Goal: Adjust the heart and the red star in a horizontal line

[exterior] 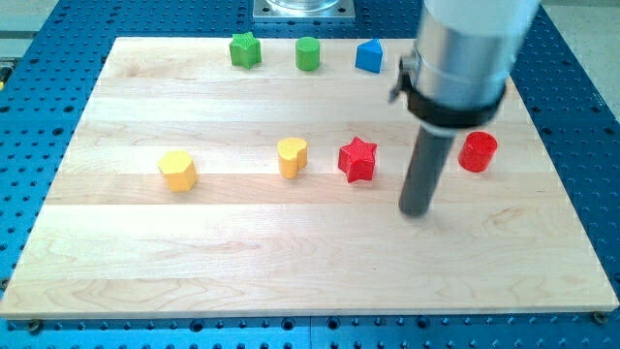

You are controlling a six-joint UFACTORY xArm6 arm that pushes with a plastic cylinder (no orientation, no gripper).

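A: Heart (292, 156), yellow, glossy plastic, sits on the table (291, 262) left of centre. Red star (357, 159) is just beside it toward the view's right, small gap between them, not touching. You can read both at roughly the same height across the view.

B: Where's your rod?

A: My tip (415, 210) rests on bare wood, lower right of the red star, apart from it. The rod is dark, smooth and cylindrical, under a wide metal collar that covers part of the view's top right. No hand on this rig, so you have nothing spread or pinching to report.

B: Anything else around?

A: Yellow hexagon block (177, 170) sits well left of the heart, slightly lower. Red cylinder (478, 151) is right of the rod, close to it in the view. Along the top edge you see a green star (245, 48), green cylinder (308, 53) and a blue block (368, 55), its shape unclear to me. The table is pale wood in planks with visible grain, on a blue perforated base (58, 19). Nothing lies between heart and red star.
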